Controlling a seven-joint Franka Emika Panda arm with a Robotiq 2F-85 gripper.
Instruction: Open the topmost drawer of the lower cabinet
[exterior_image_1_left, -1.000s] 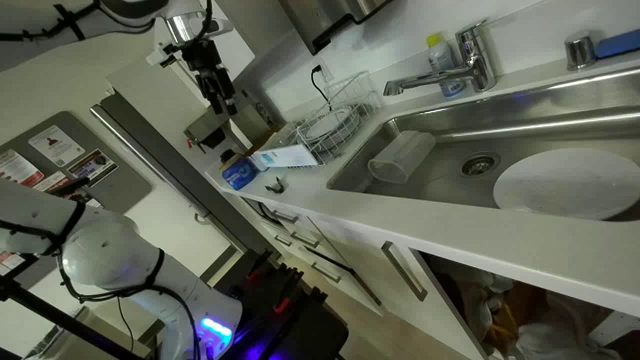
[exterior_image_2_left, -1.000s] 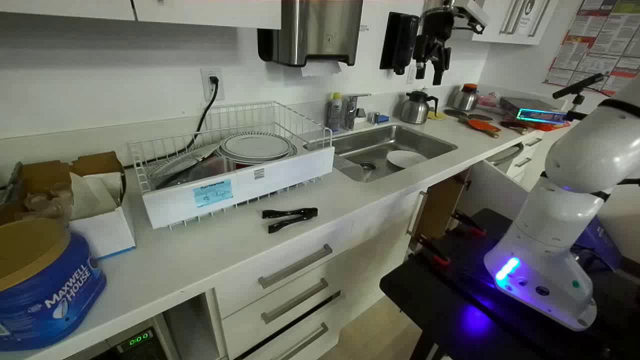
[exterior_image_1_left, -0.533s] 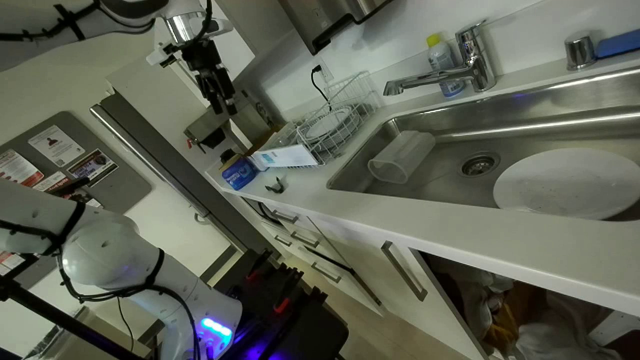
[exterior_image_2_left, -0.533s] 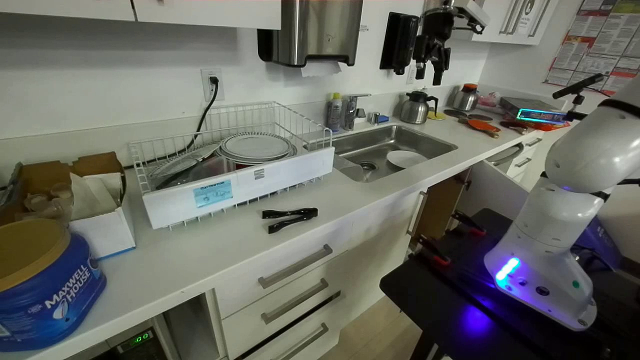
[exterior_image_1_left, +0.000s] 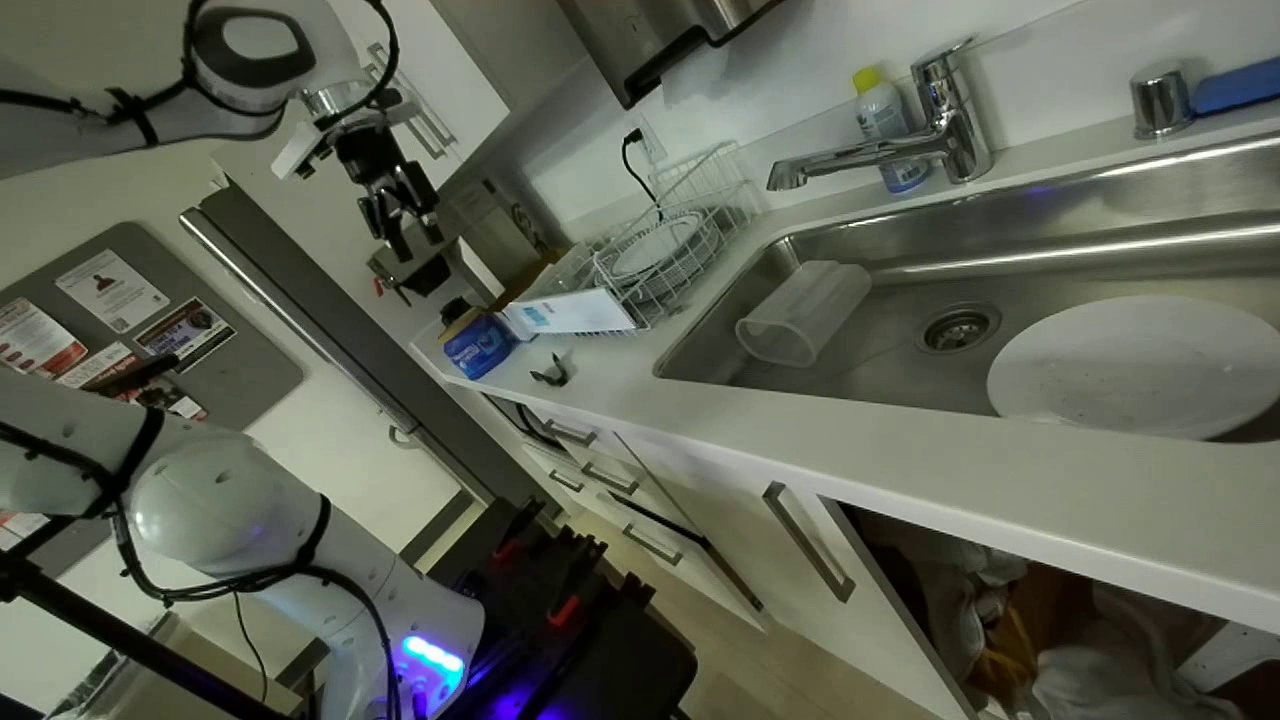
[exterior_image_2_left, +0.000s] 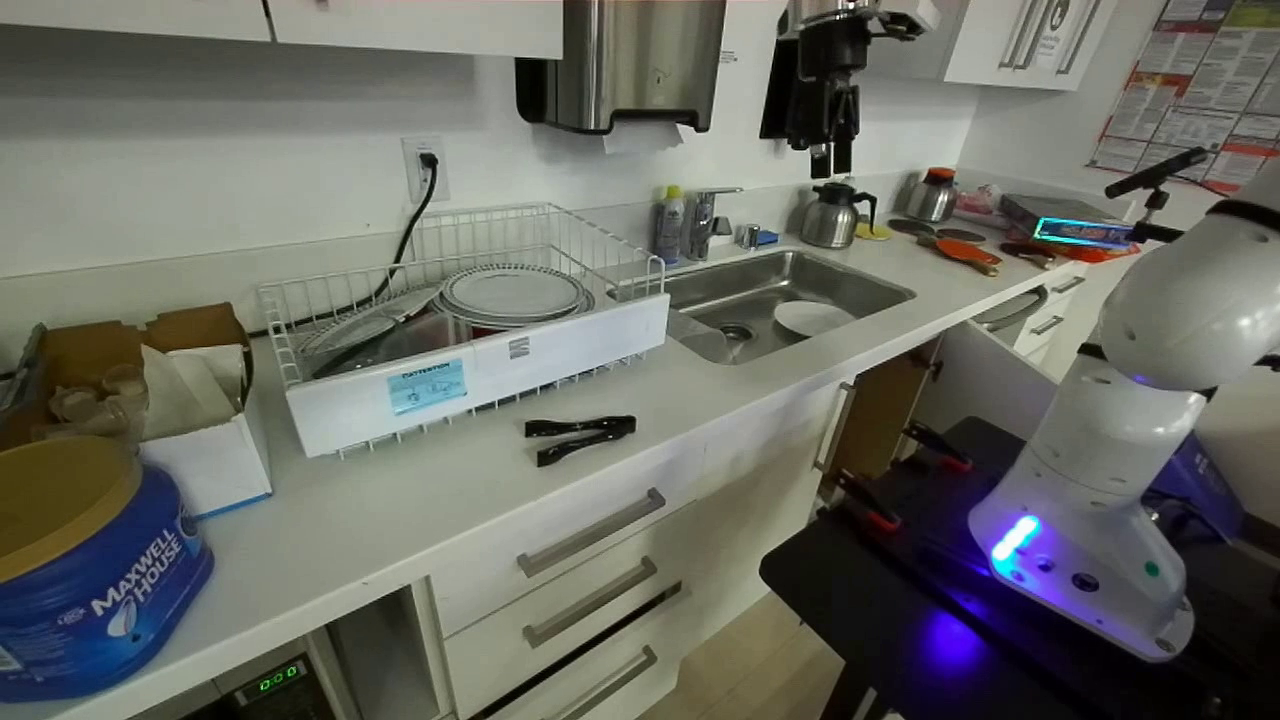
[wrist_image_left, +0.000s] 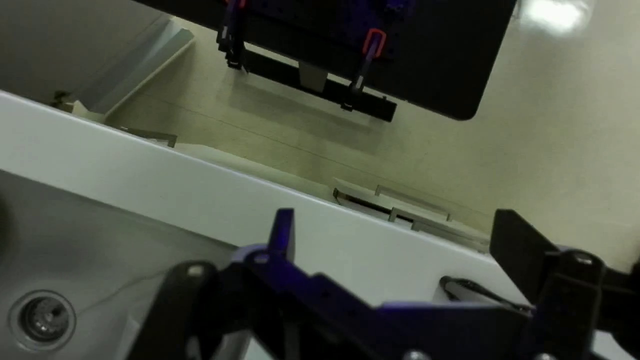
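— Hanging high in an exterior view, the robot's black gripper is pointing downward, with a white wall cupboard showing beside it.

— And where is the cabinet standing?

— The white lower cabinet is standing well below the gripper and farther right in view, its front running under the counter, near a black table.

— How is the topmost drawer sitting in an exterior view?

— It is sitting closed directly beneath the counter's front edge, its slim bar handle running along the white face. Black tongs are lying on the counter just above. The gripper is hanging far higher and to the right, well apart from that handle, and a steel sink is lying below it in view.

— And what is the wrist view showing?

— Fingers are standing wide apart, with pale counter stretching between them. The sink's drain is appearing at lower left, while slim drawer handles are jutting out well beneath the gripper, past the counter's edge. Along the top, the black table is reaching in over pale floor. The counter is covering most of the lower cabinet, leaving us unable to say which handle is belonging to the topmost drawer.
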